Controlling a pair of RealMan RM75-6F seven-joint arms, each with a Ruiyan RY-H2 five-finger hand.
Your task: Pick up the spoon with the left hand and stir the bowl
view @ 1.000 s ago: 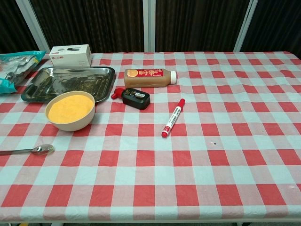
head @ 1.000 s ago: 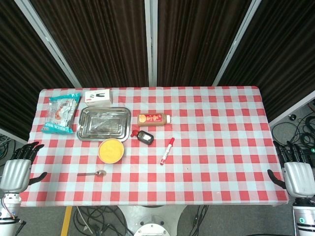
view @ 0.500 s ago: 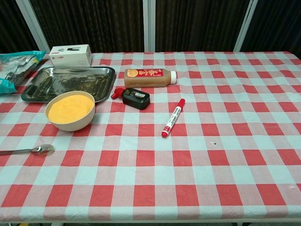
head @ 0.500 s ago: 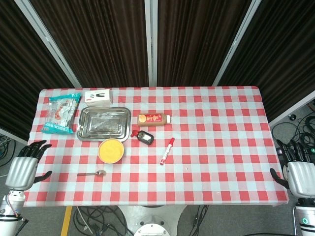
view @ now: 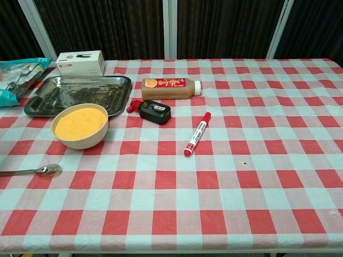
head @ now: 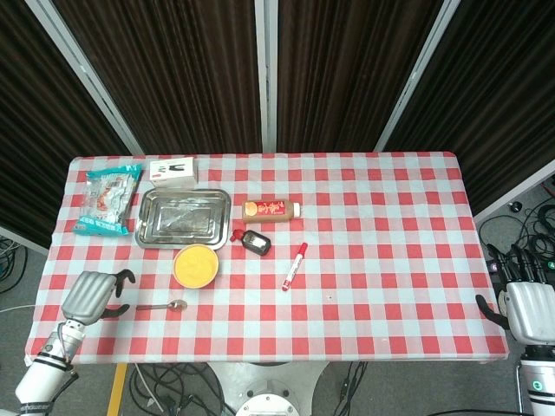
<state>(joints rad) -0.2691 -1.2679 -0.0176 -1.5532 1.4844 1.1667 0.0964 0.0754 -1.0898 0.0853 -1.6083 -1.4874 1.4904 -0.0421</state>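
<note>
A metal spoon [head: 162,306] lies flat near the table's front left edge, its handle pointing left; it also shows as spoon [view: 32,172] in the chest view. Just behind it stands a cream bowl [head: 196,265] filled with orange-yellow content, seen too as bowl [view: 80,126]. My left hand [head: 91,295] hovers over the table's left edge, just left of the spoon handle, holding nothing, its fingers apart and slightly bent. My right hand [head: 527,308] hangs beyond the table's right edge, open and empty. Neither hand appears in the chest view.
Behind the bowl sits a steel tray [head: 184,217], with a snack bag [head: 108,200] and a white box [head: 172,170] at the back left. A brown bottle [head: 271,210], a small black object [head: 256,242] and a red marker [head: 294,266] lie near the middle.
My left hand has moved right from beside the table to over its left edge, close to the spoon handle. The right hand has barely moved.
</note>
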